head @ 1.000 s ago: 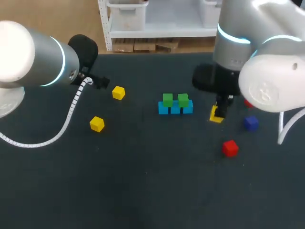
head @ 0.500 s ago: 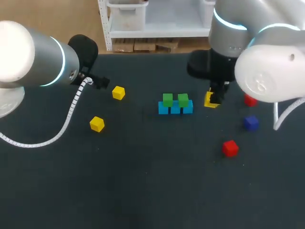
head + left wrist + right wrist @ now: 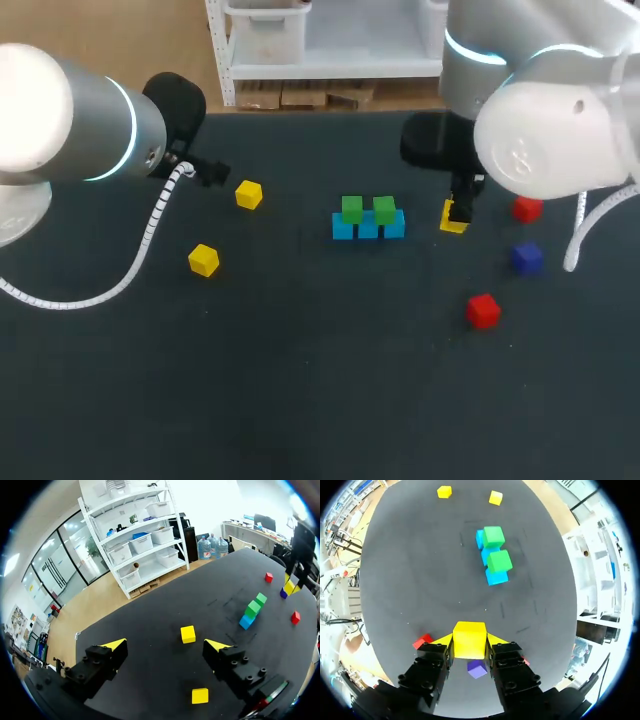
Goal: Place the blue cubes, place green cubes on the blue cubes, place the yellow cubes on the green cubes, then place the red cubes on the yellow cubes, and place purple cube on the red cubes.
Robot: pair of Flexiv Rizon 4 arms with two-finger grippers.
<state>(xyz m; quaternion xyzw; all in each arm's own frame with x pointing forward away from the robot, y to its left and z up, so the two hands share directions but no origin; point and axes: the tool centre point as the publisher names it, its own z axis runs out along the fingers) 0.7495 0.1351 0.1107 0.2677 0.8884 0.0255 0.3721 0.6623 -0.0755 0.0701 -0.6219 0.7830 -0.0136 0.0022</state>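
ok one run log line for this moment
right gripper: shut on yellow cube, near stack | left gripper: open, empty | stack: two green cubes on three blue cubes | loose: two yellow cubes, two red cubes, purple cube

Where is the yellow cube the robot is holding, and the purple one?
held yellow cube [image 3: 469,639], right wrist view, middle of its facing side.
purple cube [image 3: 477,669], right wrist view, middle of its visible face.

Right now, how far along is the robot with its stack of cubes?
Done: a row of blue cubes carries two green cubes. In hand: the right gripper grips a yellow cube. To do: two more yellow cubes, two red cubes and the purple cube lie loose on the table.
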